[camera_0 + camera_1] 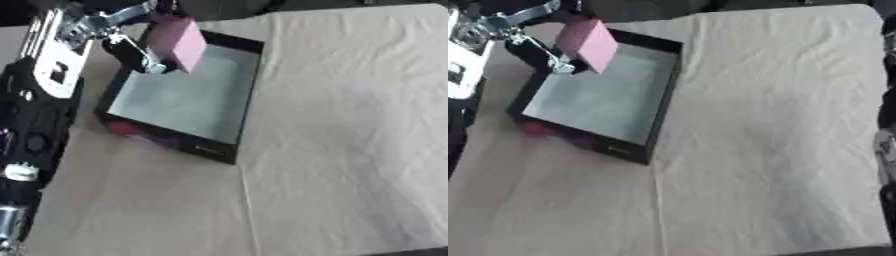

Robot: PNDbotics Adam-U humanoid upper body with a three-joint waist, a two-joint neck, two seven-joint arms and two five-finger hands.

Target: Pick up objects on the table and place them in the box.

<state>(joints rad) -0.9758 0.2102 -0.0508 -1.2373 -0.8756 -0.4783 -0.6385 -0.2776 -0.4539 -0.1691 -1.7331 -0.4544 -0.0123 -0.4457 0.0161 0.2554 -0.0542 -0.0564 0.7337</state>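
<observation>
box (248, 90): black walls, pale floor bare | left hand (131, 37): grasping pink block (178, 42) above box

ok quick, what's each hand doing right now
left hand: shut on the pink block, held over the box
right hand: not in view

- My left arm (39, 125) is reaching up along the left side of the view, black along the forearm and silver toward the wrist.
- My left hand (131, 37) is hanging at the upper left, its fingers (144, 57) curling round a pink block (178, 42) and holding it tilted in the air.
- My right arm (887, 150) is showing only as a dark strip at the right edge of the right eye view; its hand is not showing.
</observation>
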